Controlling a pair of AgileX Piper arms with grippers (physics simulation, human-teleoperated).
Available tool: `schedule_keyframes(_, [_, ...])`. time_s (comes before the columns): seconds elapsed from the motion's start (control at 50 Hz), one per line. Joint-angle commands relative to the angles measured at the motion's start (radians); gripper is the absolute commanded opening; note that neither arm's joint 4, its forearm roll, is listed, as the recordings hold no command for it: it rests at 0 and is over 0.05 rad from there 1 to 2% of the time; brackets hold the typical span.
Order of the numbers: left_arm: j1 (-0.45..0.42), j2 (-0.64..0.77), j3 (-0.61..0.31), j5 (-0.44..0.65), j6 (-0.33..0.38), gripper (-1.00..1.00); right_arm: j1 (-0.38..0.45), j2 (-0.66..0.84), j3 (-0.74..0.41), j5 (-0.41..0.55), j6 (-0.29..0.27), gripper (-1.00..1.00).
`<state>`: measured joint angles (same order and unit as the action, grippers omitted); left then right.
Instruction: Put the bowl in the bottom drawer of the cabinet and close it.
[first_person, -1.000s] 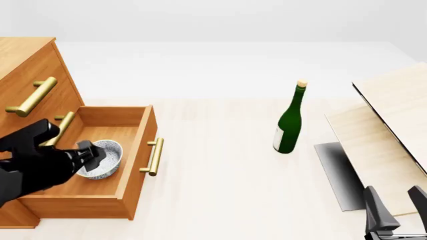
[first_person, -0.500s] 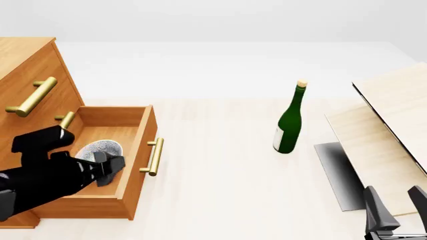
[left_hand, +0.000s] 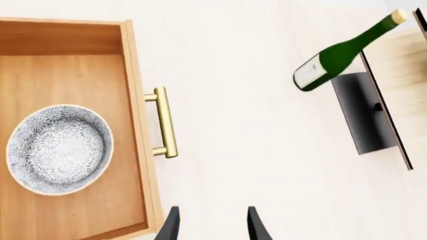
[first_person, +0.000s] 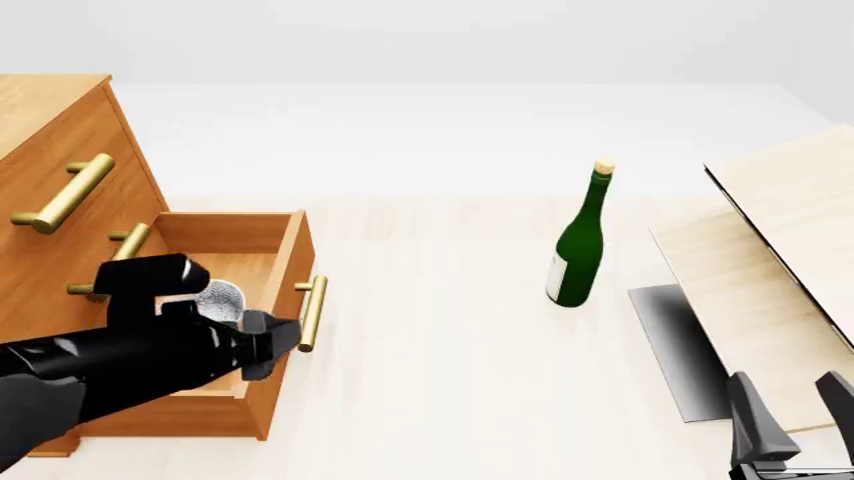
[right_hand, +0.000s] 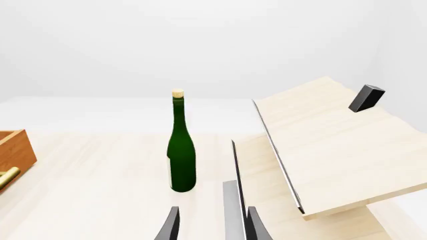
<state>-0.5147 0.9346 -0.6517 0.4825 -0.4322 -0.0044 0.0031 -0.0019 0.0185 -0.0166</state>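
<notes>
The left tool is open and empty: in the left wrist view both fingertips stand apart with bare table between them, just outside the front panel of the bottom drawer. The bowl sits upright on the drawer floor, clear of the walls and free of the tool. The drawer is pulled well out of the cabinet.

Step in hand, as judged: close the drawer.
1. Bring the left tool to the drawer front at the level of the brass handle.
2. Press on the flat panel or squarely on the handle bar, near its middle, so the drawer runs straight and does not skew.
3. Push steadily toward the cabinet. A sharp shove could make the bowl slide or tip.
4. Keep the fingers outside the drawer.

The right tool is also open and empty. It points toward the green bottle and the pale boards, well apart from the cabinet, and has no part in this step.

Limits of view: in the front view the left arm covers most of the bowl and part of the drawer. The left tool's fingertips are hard to make out there. The drawer runners are not shown.
</notes>
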Motion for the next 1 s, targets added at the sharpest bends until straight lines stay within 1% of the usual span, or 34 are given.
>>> schedule_keyframes(0.02, [-0.027, 0.069, 0.015, -0.058, -0.004, 1.00, 0.000, 0.000, 0.000, 0.000, 0.000, 1.00])
schedule_keyframes(0.04, [-0.043, 0.075, 0.020, -0.065, -0.015, 1.00, 0.000, 0.000, 0.000, 0.000, 0.000, 1.00])
schedule_keyframes(0.16, [-0.079, 0.109, 0.032, -0.098, -0.039, 1.00, 0.000, 0.000, 0.000, 0.000, 0.000, 1.00])
schedule_keyframes(0.28, [-0.099, 0.134, 0.054, -0.128, -0.057, 1.00, 0.000, 0.000, 0.000, 0.000, 0.000, 1.00])
schedule_keyframes(0.32, [-0.127, 0.150, 0.080, -0.159, -0.098, 1.00, 0.000, 0.000, 0.000, 0.000, 0.000, 1.00])
schedule_keyframes(0.48, [-0.132, 0.176, 0.107, -0.199, -0.122, 1.00, 0.000, 0.000, 0.000, 0.000, 0.000, 1.00])
schedule_keyframes(0.5, [-0.136, 0.184, 0.118, -0.211, -0.136, 1.00, 0.000, 0.000, 0.000, 0.000, 0.000, 1.00])
schedule_keyframes(0.6, [-0.144, 0.206, 0.149, -0.248, -0.163, 1.00, 0.000, 0.000, 0.000, 0.000, 0.000, 1.00])
schedule_keyframes(0.74, [-0.140, 0.230, 0.177, -0.278, -0.183, 1.00, 0.000, 0.000, 0.000, 0.000, 0.000, 1.00])
schedule_keyframes(0.88, [-0.101, 0.262, 0.210, -0.317, -0.189, 1.00, 0.000, 0.000, 0.000, 0.000, 0.000, 1.00])
schedule_keyframes(0.9, [-0.103, 0.267, 0.218, -0.326, -0.203, 1.00, 0.000, 0.000, 0.000, 0.000, 0.000, 1.00])
schedule_keyframes(0.96, [-0.088, 0.277, 0.235, -0.341, -0.213, 1.00, 0.000, 0.000, 0.000, 0.000, -0.001, 1.00])
schedule_keyframes(1.0, [-0.072, 0.280, 0.239, -0.343, -0.205, 1.00, 0.000, 0.000, 0.000, 0.000, 0.000, 1.00])
